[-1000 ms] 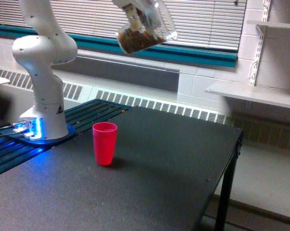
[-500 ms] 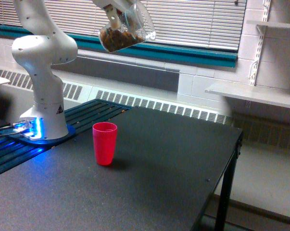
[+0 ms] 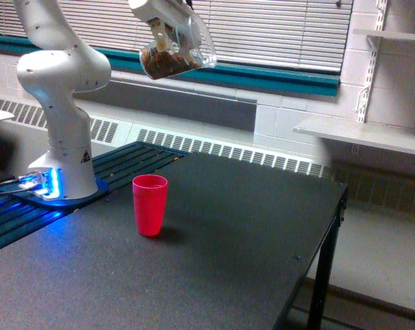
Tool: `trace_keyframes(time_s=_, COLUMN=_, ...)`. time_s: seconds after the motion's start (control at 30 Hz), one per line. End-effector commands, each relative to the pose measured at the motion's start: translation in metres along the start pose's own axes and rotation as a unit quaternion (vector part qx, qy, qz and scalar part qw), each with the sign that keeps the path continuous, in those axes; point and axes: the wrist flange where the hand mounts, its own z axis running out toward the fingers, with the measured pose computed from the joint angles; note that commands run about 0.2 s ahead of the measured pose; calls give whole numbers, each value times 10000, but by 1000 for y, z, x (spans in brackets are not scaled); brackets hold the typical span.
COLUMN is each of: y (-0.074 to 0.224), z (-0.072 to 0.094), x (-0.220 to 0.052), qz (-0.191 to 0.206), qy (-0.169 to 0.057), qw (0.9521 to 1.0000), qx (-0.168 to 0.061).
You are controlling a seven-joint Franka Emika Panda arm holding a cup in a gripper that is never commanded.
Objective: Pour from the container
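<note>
- Container [image 3: 178, 49]: a clear, round, wide-mouthed jar, observed high in the air near the top of the exterior view, well above the bench [image 3: 214, 261] and touching nothing on it.
- Container was tilted, mouth facing up and toward the exterior view's right, base lower and toward the exterior view's left.
- Brown granular contents [image 3: 164, 64] were settled in the lower part of the jar; none was seen spilling from the mouth.
- Gripper [image 3: 164, 31]: the white end of the arm gripped the jar at its upper left side. The fingers were closed against the jar wall, pinching it.
- Red cup [image 3: 150, 204]: upright on the dark bench, mouth open, standing below the jar and somewhat to the exterior view's left of it. Its interior could not be inspected from this angle.
- Robot base [image 3: 62, 137]: white, mounted at the exterior view's left end of the bench, with a blue glow [image 3: 45, 182] at its foot.
- Surroundings: closed window blinds [image 3: 276, 27] behind the jar, a teal sill band [image 3: 283, 79] beneath them, a radiator grille [image 3: 228, 151] along the wall, and white wall shelves [image 3: 372, 134] at the exterior view's right.
</note>
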Motion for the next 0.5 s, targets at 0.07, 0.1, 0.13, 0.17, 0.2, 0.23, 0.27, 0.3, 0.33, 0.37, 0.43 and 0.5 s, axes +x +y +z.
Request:
trace_keyframes(time_s=0.07, y=0, z=-18, x=-27, qz=172, qy=-50, qw=9998, qx=-121)
trace_keyframes(time_s=0.1, y=1, z=-20, x=-31, qz=177, qy=-86, qw=9997, qx=-148)
trace_keyframes(time_s=0.13, y=2, z=-21, x=-35, qz=191, qy=-107, qw=9996, qx=-182)
trace_keyframes(time_s=0.17, y=2, z=-24, x=-40, qz=210, qy=-130, qw=9994, qx=-229)
trace_keyframes(time_s=0.2, y=3, z=-26, x=-43, qz=219, qy=-149, qw=9993, qx=-255)
trace_keyframes(time_s=0.23, y=4, z=-28, x=-47, qz=233, qy=-167, qw=9992, qx=-271)
trace_keyframes(time_s=0.27, y=5, z=-31, x=-51, qz=258, qy=-186, qw=9991, qx=-294)
trace_keyframes(time_s=0.3, y=6, z=-32, x=-56, qz=289, qy=-209, qw=9988, qx=-323)
trace_keyframes(time_s=0.33, y=7, z=-35, x=-60, qz=311, qy=-220, qw=9987, qx=-345)
trace_keyframes(time_s=0.37, y=8, z=-37, x=-63, qz=327, qy=-228, qw=9985, qx=-367)
trace_keyframes(time_s=0.43, y=11, z=-43, x=-69, qz=358, qy=-233, qw=9984, qx=-383)
trace_keyframes(time_s=0.5, y=13, z=-47, x=-74, qz=366, qy=-243, qw=9982, qx=-411)
